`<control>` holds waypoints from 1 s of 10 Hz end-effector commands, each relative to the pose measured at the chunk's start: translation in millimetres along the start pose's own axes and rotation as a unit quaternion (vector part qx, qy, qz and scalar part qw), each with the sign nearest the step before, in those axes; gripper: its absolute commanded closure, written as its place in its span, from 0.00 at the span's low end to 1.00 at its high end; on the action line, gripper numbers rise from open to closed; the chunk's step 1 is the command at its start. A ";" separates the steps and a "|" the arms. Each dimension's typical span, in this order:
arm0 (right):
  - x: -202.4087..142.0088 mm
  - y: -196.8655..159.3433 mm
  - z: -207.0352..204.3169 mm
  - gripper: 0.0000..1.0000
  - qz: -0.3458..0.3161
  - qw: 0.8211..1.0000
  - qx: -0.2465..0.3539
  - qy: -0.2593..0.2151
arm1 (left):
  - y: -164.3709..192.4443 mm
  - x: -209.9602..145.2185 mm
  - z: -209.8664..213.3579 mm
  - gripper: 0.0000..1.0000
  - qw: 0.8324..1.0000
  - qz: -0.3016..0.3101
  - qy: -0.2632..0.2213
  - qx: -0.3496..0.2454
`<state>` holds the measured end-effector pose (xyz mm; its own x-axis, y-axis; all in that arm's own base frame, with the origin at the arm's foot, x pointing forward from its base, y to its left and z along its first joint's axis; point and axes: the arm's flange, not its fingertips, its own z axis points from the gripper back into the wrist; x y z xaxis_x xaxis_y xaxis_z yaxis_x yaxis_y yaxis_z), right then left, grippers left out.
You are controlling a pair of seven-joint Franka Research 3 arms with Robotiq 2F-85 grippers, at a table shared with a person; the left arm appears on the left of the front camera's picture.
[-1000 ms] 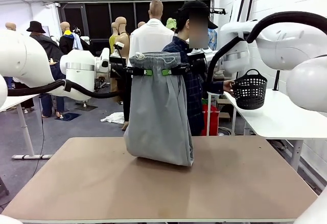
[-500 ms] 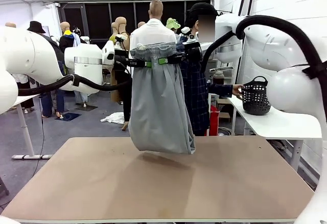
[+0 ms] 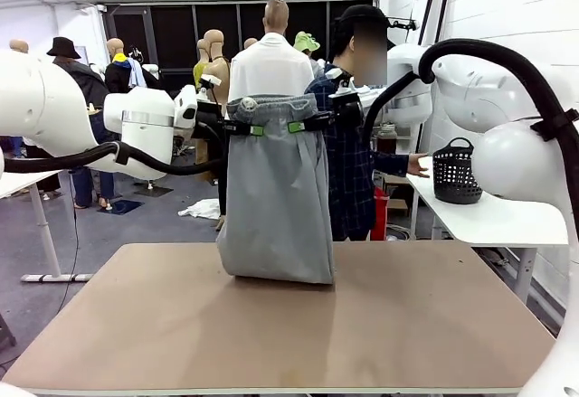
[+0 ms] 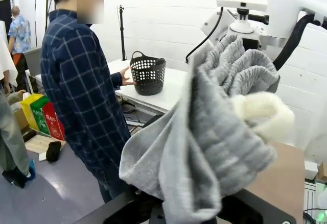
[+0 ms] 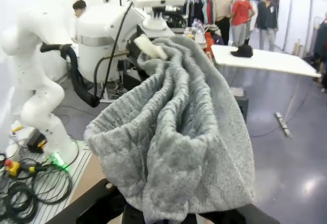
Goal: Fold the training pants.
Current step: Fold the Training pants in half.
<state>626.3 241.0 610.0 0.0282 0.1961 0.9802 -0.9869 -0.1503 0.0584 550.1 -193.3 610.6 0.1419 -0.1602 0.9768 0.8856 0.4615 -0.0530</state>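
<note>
The light grey training pants (image 3: 271,198) hang doubled over above the brown table (image 3: 136,325), and their lower fold touches its far middle. My left gripper (image 3: 256,128) and right gripper (image 3: 297,127) face each other at the top, each shut on the gathered waistband. In the left wrist view the bunched grey pants (image 4: 214,132) and white drawstring (image 4: 260,114) cover my fingers. In the right wrist view the grey pants (image 5: 179,132) likewise spill over the shut jaws, with the drawstring (image 5: 150,48) at the far end.
A person in a dark checked shirt (image 3: 348,144) stands just behind the pants, one hand (image 3: 418,164) by a black perforated basket (image 3: 455,173) on the white side table (image 3: 479,221) at the right. Bare tabletop lies in front of the pants.
Both grippers lifted the pants clear of the table, then lowered them, so the lower fold touches the table again. The person shifted the basket on the side table.
</note>
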 end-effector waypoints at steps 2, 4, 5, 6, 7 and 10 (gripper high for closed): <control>-36.2 32.4 8.2 1.00 -0.030 0.999 -0.009 -0.016 | -5.7 -24.2 22.2 1.00 1.000 0.013 0.002 -0.028; -53.7 47.5 5.2 1.00 -0.069 0.997 -0.023 -0.019 | -18.5 -35.0 20.2 1.00 0.996 0.039 0.019 -0.072; -62.3 54.3 1.1 1.00 -0.093 0.995 -0.029 -0.025 | -20.8 -42.5 20.3 1.00 0.995 0.052 0.026 -0.085; -71.5 67.8 -1.2 1.00 -0.119 0.992 -0.032 -0.036 | -27.2 -49.5 20.0 1.00 0.992 0.068 0.037 -0.100; -82.2 80.9 -4.0 1.00 -0.139 0.989 -0.036 -0.042 | -32.0 -58.2 19.4 1.00 0.988 0.091 0.050 -0.116; -122.6 118.2 -12.5 1.00 -0.178 0.982 -0.050 -0.048 | -49.2 -105.7 15.2 1.00 0.974 0.155 0.071 -0.150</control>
<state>522.6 218.9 498.2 0.3623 0.1644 0.9175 -0.9273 -0.0357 0.3726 494.6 -198.3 518.7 0.4155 -0.1810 0.8914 0.8983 0.2354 -0.3710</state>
